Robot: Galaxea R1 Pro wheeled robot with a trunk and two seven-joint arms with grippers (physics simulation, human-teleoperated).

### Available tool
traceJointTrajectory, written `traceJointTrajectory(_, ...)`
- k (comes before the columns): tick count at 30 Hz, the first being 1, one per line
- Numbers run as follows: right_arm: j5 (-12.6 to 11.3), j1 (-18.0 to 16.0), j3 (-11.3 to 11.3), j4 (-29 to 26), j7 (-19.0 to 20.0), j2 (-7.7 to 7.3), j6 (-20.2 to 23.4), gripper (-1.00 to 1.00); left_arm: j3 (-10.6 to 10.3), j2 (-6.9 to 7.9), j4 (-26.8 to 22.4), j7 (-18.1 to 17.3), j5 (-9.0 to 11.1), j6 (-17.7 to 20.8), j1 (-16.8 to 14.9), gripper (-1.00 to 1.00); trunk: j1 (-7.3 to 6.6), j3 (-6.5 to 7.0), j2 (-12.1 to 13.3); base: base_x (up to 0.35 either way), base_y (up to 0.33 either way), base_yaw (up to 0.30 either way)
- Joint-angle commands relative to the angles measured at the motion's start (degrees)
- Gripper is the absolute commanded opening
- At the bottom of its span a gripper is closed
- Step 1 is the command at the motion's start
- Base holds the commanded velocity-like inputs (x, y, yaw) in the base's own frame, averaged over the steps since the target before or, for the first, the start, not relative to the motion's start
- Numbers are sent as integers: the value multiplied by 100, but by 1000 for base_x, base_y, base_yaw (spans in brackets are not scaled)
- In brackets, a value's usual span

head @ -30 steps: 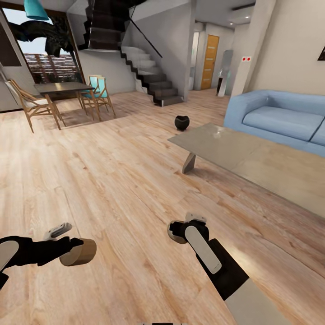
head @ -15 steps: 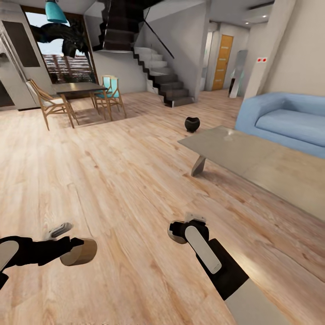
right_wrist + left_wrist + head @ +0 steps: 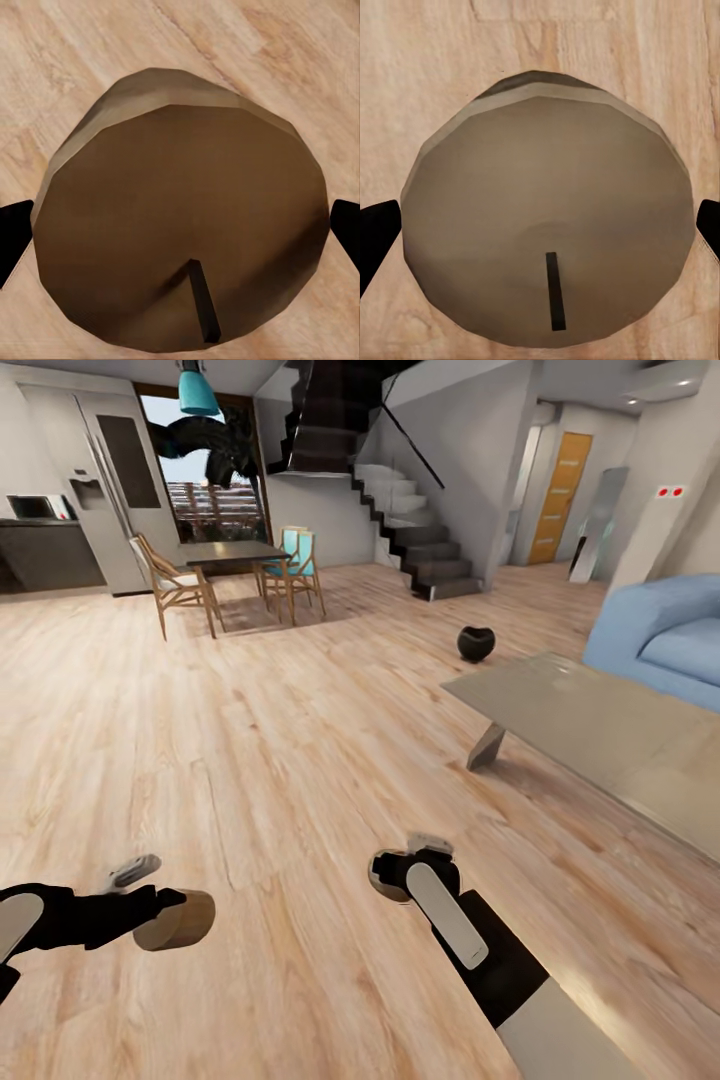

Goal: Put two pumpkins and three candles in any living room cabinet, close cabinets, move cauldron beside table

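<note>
Left tool (image 3: 150, 905) clenched on a candle (image 3: 178, 920); right tool (image 3: 405, 865) clenched on a second candle (image 3: 184, 217), both carried above the plank floor (image 3: 280, 760). Cauldron (image 3: 476, 643) sits on the floor near the tabletop (image 3: 590, 715) corner, arguably beside it already. Candles not yet stowed; pumpkins' status unknown.

Matt waxy candle (image 3: 547, 232), glossy grey table (image 3: 600, 725), wood-plank floor (image 3: 260, 760).

Light plank floor (image 3: 260, 760) carries the black cauldron (image 3: 476, 643) at one o'clock, beside the grey bench (image 3: 590, 715).
</note>
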Motion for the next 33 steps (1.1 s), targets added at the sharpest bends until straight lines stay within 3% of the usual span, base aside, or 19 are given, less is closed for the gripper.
traceJointTrajectory(1,-36,-5,5,-8,-50,-2,13,-100,-12,4,-4,60,63,-5,-8,-100,2,-5,-2,317,-47,292)
traceJointTrajectory(29,-33,-5,16,-8,-50,0,18,-100,-13,4,-5,64,63,-5,-8,-100,2,-5,-2,322,-2,292)
traceJointTrajectory(33,-29,-5,103,-8,-50,0,14,-100,-13,4,-4,64,63,-5,-8,-100,2,-5,-2,323,0,292)
